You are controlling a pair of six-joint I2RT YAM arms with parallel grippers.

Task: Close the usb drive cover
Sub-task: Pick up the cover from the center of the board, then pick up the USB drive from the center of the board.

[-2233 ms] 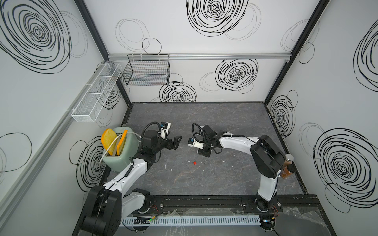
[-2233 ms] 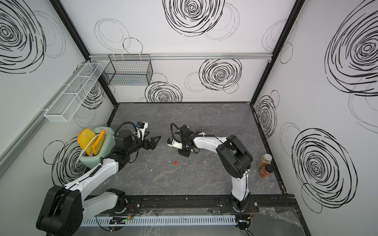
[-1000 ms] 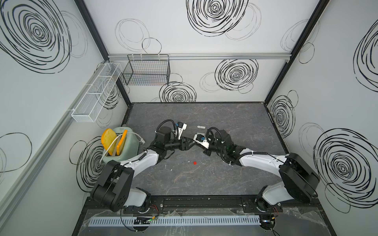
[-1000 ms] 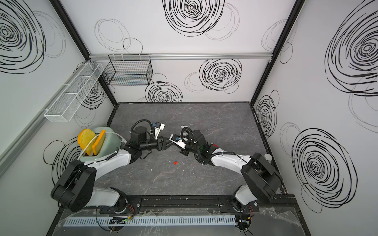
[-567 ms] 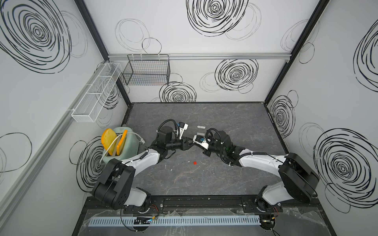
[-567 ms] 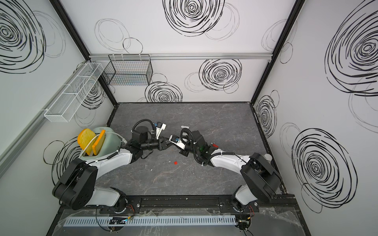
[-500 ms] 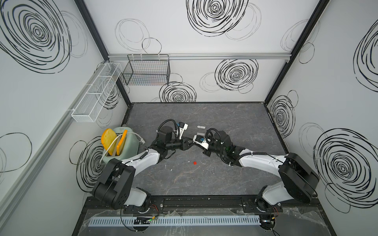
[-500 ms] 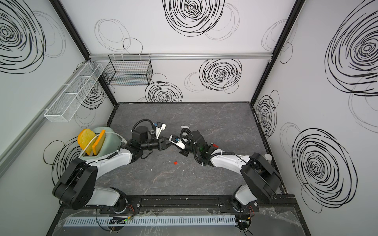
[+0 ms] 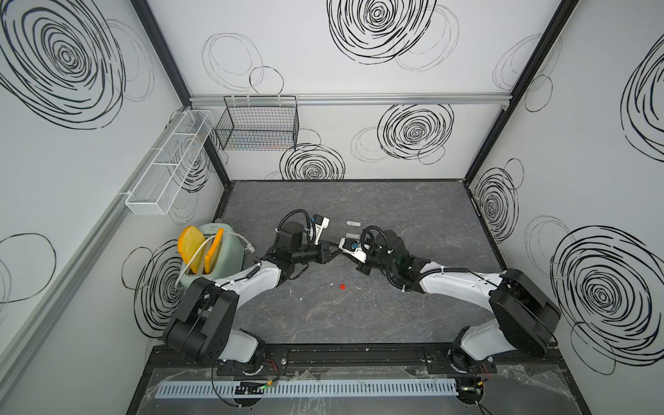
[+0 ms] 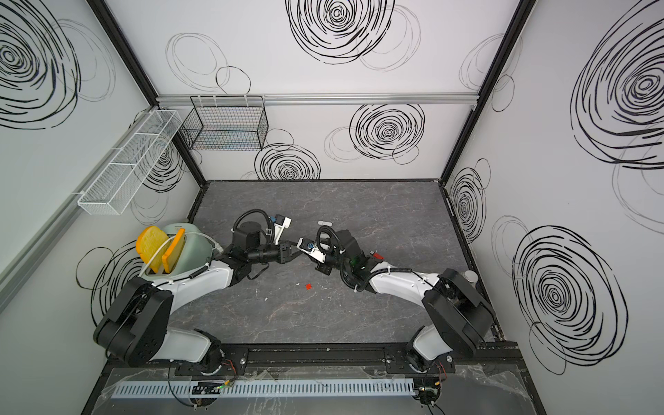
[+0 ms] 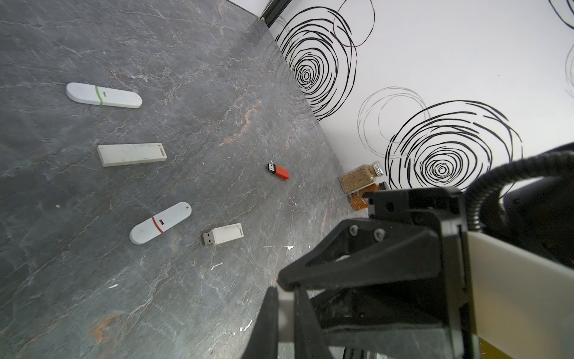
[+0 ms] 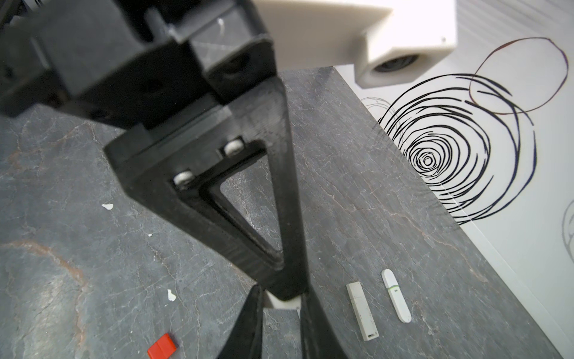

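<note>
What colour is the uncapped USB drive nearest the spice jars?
Red drive; clearest in left wrist view.

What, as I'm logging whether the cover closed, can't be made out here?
- White piece between jaws of the left gripper, left wrist view: cap or drive unclear, fingers cover it.
- Both top views: too small, under the right wrist camera.
- Right gripper, right wrist view: grip unclear, left finger in front.
- Red piece there: cut by the edge.

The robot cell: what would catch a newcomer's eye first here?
The left end effector and right end effector meet tip to tip over the middle of the grey table, both at a small white piece. A green toaster holding yellow bread slices stands beside the left arm, and black swirls cover the walls.
</note>
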